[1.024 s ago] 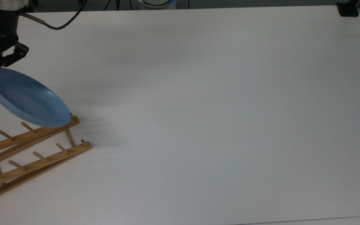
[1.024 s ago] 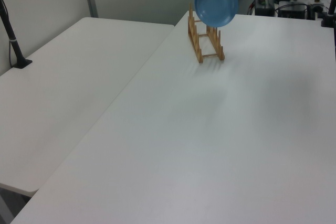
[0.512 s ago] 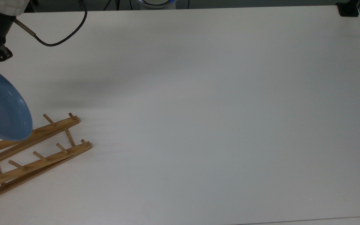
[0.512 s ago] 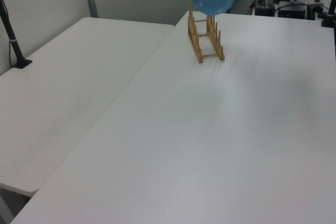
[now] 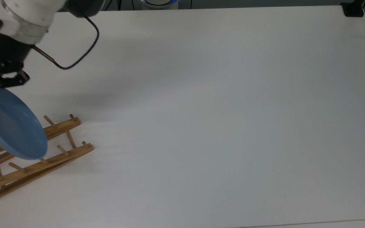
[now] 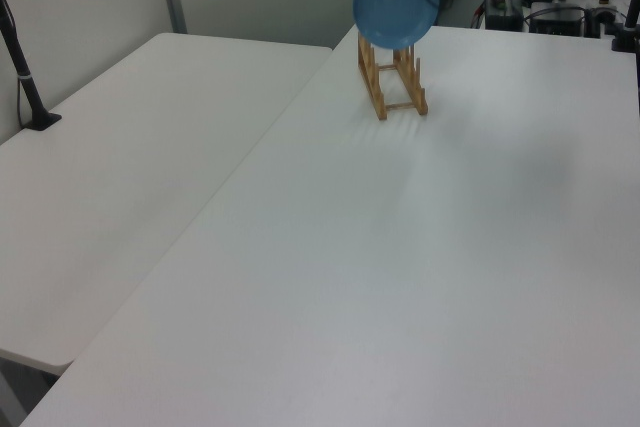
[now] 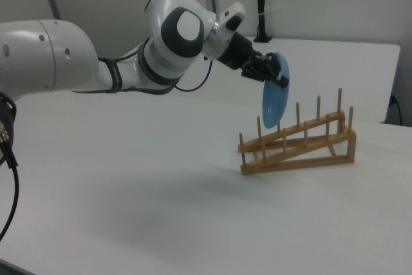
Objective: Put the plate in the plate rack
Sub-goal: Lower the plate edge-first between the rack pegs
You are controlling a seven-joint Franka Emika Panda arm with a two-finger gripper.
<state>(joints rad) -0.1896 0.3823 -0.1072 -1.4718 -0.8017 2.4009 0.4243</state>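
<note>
Pincer (image 7: 278, 79) clamping plate (image 7: 274, 98) rim, right view shows plate edge-on above plate rack (image 7: 299, 144)

You see a plain light-blue plate (image 5: 13, 125) over a light-brown wooden plate rack (image 7: 299, 143). The black gripper (image 7: 278, 78) ends a white arm (image 7: 77, 56) with grey joints; the table (image 5: 217, 110) is plain white.
</note>
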